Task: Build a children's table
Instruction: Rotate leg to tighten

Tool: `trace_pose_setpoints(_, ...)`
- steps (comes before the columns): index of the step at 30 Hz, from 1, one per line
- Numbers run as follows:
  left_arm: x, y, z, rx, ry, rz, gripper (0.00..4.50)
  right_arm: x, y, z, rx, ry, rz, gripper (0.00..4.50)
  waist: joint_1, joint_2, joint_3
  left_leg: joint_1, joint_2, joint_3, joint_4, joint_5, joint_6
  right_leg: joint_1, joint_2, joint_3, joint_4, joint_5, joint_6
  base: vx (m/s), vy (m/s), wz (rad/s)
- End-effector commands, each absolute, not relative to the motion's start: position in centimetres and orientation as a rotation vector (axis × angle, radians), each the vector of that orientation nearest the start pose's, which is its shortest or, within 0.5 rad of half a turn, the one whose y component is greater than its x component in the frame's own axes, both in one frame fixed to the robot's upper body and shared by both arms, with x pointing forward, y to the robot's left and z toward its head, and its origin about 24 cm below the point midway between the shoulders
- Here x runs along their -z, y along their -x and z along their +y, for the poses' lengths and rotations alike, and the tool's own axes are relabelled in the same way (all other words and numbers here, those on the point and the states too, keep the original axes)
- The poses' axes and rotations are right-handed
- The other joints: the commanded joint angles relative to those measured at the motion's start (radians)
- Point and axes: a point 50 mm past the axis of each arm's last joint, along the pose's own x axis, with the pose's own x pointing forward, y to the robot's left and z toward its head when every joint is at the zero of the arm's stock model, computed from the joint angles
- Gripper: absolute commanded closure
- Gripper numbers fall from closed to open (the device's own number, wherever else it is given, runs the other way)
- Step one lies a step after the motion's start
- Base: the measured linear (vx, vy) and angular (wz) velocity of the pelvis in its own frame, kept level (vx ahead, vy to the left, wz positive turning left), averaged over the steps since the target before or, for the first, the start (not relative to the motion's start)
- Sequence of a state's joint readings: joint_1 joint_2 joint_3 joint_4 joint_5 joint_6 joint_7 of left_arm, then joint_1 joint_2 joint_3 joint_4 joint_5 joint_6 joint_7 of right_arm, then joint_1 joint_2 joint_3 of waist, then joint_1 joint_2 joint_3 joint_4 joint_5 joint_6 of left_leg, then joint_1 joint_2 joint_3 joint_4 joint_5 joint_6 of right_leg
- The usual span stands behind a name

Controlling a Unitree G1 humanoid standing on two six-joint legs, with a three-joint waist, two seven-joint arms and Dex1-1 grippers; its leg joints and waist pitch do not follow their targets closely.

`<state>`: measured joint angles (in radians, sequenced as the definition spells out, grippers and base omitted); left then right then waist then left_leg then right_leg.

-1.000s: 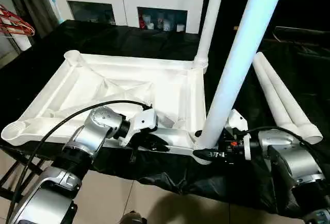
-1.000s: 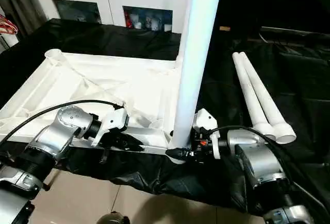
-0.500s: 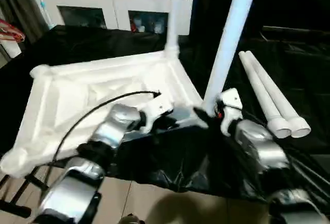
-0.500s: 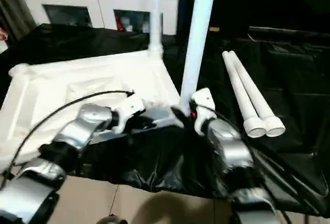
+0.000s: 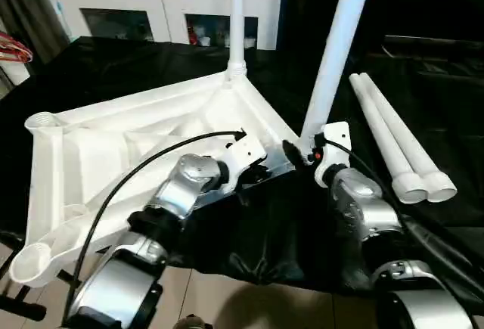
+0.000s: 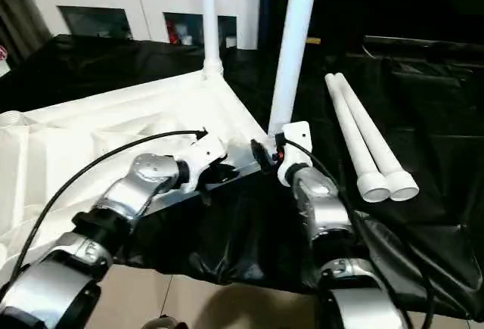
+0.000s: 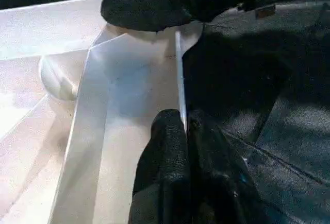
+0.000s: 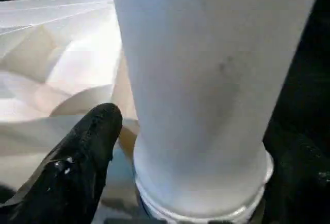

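Two legs (image 5: 336, 38) socketed upright in upturned tabletop (image 5: 113, 140); two spare legs (image 5: 397, 140) lying at three o'clock. Left pincer (image 7: 181, 126) clamped on rim. Right pincer (image 8: 188, 167) spread loosely around near leg's base.

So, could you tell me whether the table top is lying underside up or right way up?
Underside up. The table top shows its ribs and open corner sockets, and two legs stand up from its corners.

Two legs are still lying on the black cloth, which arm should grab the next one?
Probably the right. The two loose legs lie on the robot's right, near the right gripper, which sits at the base of an upright leg. The left gripper is shut on the tabletop's rim.
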<state>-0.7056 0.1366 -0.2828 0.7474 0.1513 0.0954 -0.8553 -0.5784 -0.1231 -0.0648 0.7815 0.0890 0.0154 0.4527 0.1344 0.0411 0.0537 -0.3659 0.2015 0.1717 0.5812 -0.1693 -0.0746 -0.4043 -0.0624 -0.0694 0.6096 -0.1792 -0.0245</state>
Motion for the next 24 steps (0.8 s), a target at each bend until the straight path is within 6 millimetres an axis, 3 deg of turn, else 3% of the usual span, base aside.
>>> trace_pose_setpoints(1,-6.1,-32.9,5.0,1.273,-0.481,0.257,4.5,-2.5,-33.3,-11.3,-0.702,-0.007,0.263,0.57,0.001,-0.006,-0.071,0.003,0.026,-0.009,-0.062,-0.214,0.043,0.059,-0.082,0.046,-0.077,-0.183,-0.19,0.0,0.0,0.0)
trace_pose_setpoints(4,-6.0,-32.7,5.7,1.311,-0.481,0.263,4.5,-2.8,-32.7,-12.0,-0.802,0.012,0.255,0.57,0.008,-0.007,-0.072,0.003,0.027,-0.007,-0.058,-0.199,0.058,0.06,-0.081,0.045,-0.075,-0.164,-0.194,0.0,0.0,0.0)
trace_pose_setpoints(9,-6.2,-32.2,8.0,1.405,-0.481,0.288,4.5,-3.8,-30.4,-13.6,-1.113,0.086,0.26,0.57,0.014,-0.012,-0.067,0.006,0.032,-0.006,-0.062,-0.233,0.062,0.054,-0.081,0.045,-0.082,-0.257,-0.179,0.0,0.0,0.0)
trace_pose_setpoints(11,-6.2,-32.2,8.3,1.413,-0.484,0.292,4.5,-3.9,-30.1,-13.7,-1.144,0.094,0.264,0.57,0.018,-0.014,-0.063,0.007,0.032,-0.006,-0.063,-0.242,0.064,0.051,-0.082,0.046,-0.086,-0.292,-0.166,0.0,0.0,0.0)
trace_pose_setpoints(17,-6.7,-32.1,10.9,1.479,-0.496,0.33,4.5,-4.2,-27.6,-14.2,-1.404,0.16,0.327,0.57,0.019,-0.015,-0.065,0.004,0.033,-0.007,-0.063,-0.234,0.064,0.05,-0.083,0.047,-0.085,-0.305,-0.161,0.0,0.0,0.0)
trace_pose_setpoints(24,-7.1,-32.1,11.9,1.51,-0.494,0.341,4.5,-4.4,-26.8,-13.9,-1.473,0.152,0.35,0.91,0.023,-0.012,-0.066,0.005,0.033,-0.008,-0.063,-0.227,0.055,0.049,-0.082,0.046,-0.084,-0.291,-0.171,0.0,0.0,0.0)
